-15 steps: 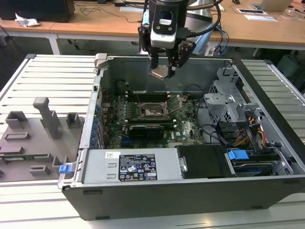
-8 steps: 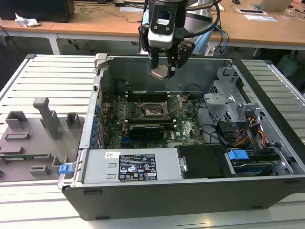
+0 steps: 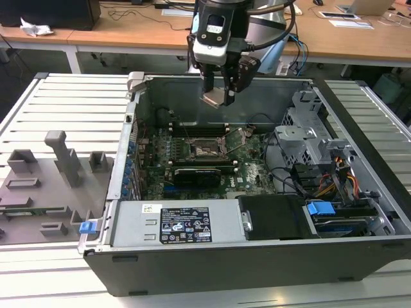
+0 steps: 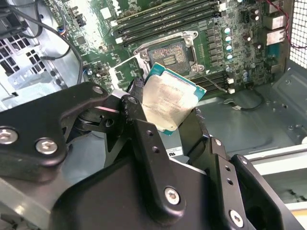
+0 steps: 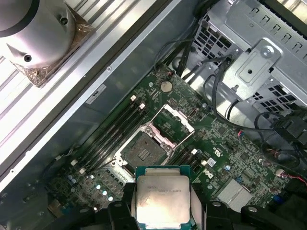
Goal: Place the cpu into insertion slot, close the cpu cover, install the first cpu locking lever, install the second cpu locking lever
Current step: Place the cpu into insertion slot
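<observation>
Hanging over slatted white table [image 3: 70, 106], gripper [image 3: 219, 96] with cpu [image 3: 211, 99]; desks [image 3: 128, 33] behind.

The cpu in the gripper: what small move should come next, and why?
Probably bring the cpu down toward the insertion slot, centring it over the socket. The gripper holds the chip well above the board, the slot looks bare, and the cpu cover stands raised open beside it.
</observation>
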`<state>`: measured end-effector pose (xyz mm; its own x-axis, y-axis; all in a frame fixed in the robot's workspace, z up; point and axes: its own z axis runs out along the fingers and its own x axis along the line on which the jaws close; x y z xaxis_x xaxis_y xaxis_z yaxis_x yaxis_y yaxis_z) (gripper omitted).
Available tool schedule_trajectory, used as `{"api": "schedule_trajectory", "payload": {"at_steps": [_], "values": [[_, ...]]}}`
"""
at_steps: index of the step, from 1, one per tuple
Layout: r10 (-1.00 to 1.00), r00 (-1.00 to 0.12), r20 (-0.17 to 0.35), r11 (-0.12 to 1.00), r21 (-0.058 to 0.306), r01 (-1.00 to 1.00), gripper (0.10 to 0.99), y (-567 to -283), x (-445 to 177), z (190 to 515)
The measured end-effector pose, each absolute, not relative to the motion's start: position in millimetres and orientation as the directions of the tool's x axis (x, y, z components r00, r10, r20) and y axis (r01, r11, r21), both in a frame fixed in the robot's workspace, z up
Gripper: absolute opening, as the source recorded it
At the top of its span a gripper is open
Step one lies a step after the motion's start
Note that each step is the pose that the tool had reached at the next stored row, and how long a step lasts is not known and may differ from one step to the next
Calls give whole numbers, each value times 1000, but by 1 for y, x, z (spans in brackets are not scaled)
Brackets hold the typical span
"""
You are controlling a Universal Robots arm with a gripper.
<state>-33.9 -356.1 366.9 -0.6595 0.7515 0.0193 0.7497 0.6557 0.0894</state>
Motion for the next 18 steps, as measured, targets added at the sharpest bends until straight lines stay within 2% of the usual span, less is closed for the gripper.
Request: {"api": "schedule_trajectory", "payload": {"at_steps": [18], "values": [[846, -533, 19, 530, 89, 844, 541, -356, -35, 365]]}}
